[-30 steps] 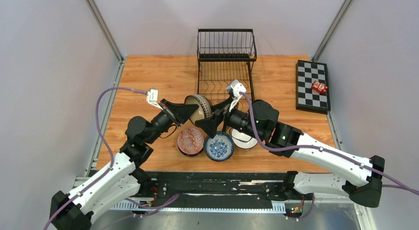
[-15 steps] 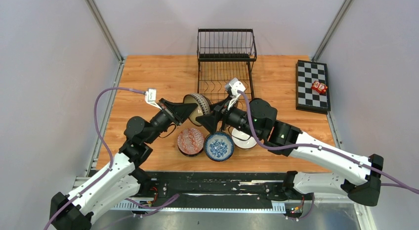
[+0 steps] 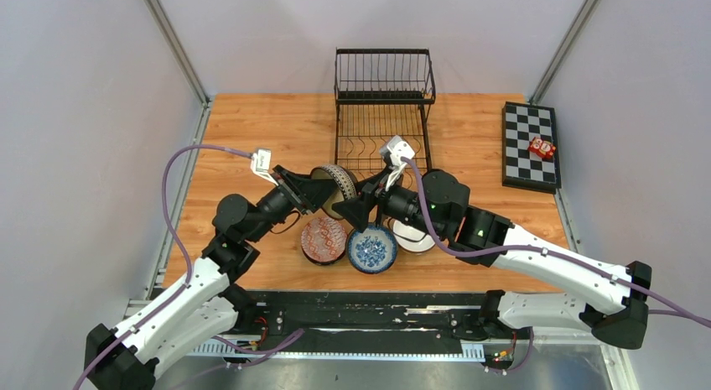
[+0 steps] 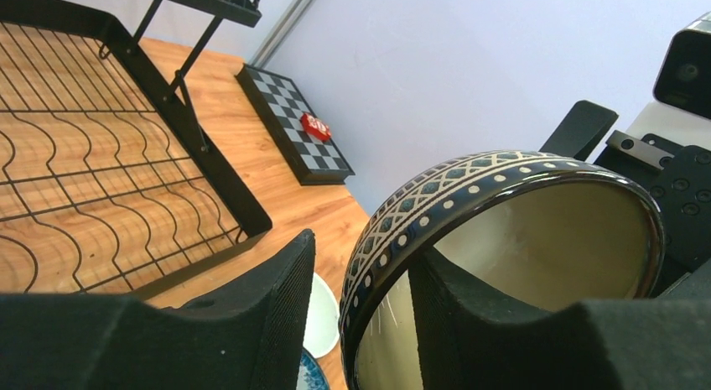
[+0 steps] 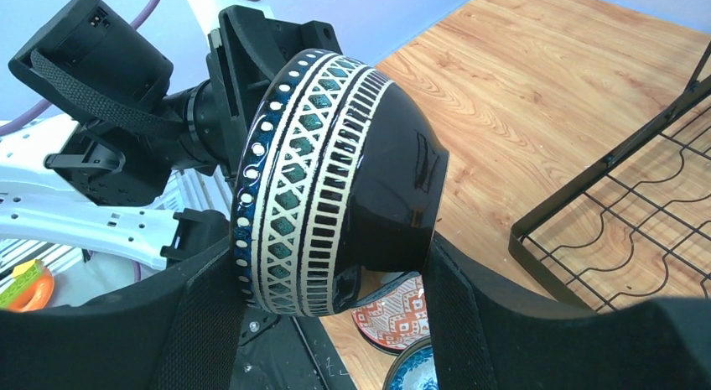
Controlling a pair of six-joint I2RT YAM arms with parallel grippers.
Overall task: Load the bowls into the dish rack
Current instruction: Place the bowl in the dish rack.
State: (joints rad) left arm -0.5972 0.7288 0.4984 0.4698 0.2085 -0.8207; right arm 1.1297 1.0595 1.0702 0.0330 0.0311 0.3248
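Task's barely begun as far as we can see: no bowl sits in the dish rack (image 3: 385,99) yet, neither on the lower tray nor in the raised basket. One dark patterned bowl (image 3: 339,185) is up in the air betw. the two arms, just in front of the rack's near edge, tipped on its side w/ its mouth toward the left arm. The right claw (image 5: 327,264) is clamped on it, one finger by the rim and the other by the base, so we judge the right arm carries the weight. The left claw (image 4: 362,260) stands spread astride the rim: one finger is inside the bowl, the other outside w/ a visible gap to the wall, so it's pinching nothing. We read this as a hand-over, w/ the trip to the rack yet to come. Three more bowls wait on the table (image 3: 268,130) close to the arms: a red-patterned bowl (image 3: 324,239), a blue-and-white bowl (image 3: 371,248) right beside it, and a white bowl (image 3: 412,237) partly hidden under the right arm. So none loaded, one in hand, three left to go; any others we can't see.
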